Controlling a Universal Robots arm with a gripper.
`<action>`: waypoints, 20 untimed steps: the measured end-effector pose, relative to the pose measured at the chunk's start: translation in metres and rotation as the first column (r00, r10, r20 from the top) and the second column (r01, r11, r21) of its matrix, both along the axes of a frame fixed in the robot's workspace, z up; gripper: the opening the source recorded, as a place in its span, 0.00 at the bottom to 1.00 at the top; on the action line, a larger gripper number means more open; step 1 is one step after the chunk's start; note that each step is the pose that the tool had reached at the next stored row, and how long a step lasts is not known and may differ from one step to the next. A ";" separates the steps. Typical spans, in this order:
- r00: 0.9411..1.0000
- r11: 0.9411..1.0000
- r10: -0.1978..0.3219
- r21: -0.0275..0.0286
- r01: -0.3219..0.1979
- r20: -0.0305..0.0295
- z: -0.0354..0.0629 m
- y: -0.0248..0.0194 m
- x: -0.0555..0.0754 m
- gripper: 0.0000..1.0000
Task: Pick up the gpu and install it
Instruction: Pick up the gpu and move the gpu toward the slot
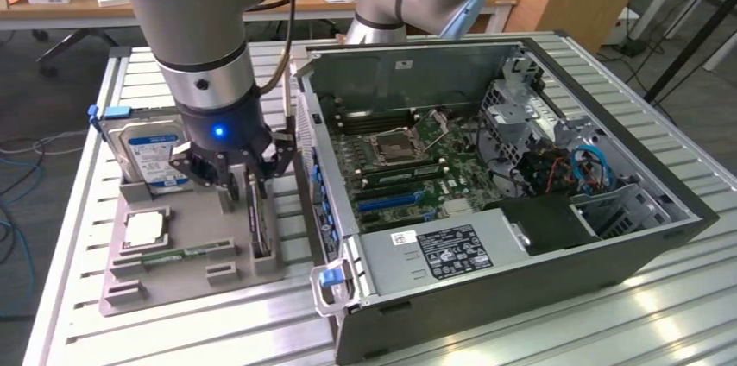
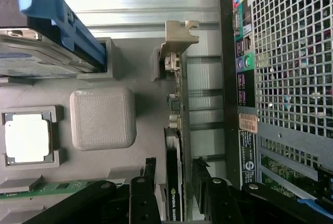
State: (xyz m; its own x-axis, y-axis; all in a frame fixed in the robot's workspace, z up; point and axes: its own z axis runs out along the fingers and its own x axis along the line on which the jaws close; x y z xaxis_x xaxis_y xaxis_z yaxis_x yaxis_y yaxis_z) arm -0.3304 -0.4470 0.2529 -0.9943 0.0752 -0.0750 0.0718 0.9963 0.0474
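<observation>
On the grey fixture tray (image 1: 150,287), beside the hard drive (image 1: 144,146), the gpu (image 1: 262,232) is stood on edge in its slot and is straddled by the gripper (image 1: 244,186), whose jaws are held apart, one on each side. If they are closed off-centre, the thin card could be tilted, jammed in the slot, or struck against the computer case (image 1: 599,249) alongside.

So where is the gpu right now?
In the exterior view the gpu stands on edge in the grey tray, on the side next to the computer case, with the open pincer straddling it.
</observation>
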 end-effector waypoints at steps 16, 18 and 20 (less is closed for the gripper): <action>1.000 1.000 0.000 0.000 0.000 0.000 -0.0090 -0.0004 0.003 0.41; 1.000 1.000 0.000 0.000 0.000 0.000 -0.0106 -0.0004 0.003 0.41; 1.000 1.000 0.000 0.000 0.000 0.000 -0.0122 -0.0004 0.003 0.41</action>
State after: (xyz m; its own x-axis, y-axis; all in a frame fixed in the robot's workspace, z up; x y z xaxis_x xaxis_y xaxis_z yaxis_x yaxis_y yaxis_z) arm -0.3275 -0.4473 0.2407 -0.9943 0.0752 -0.0750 0.0718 0.9963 0.0474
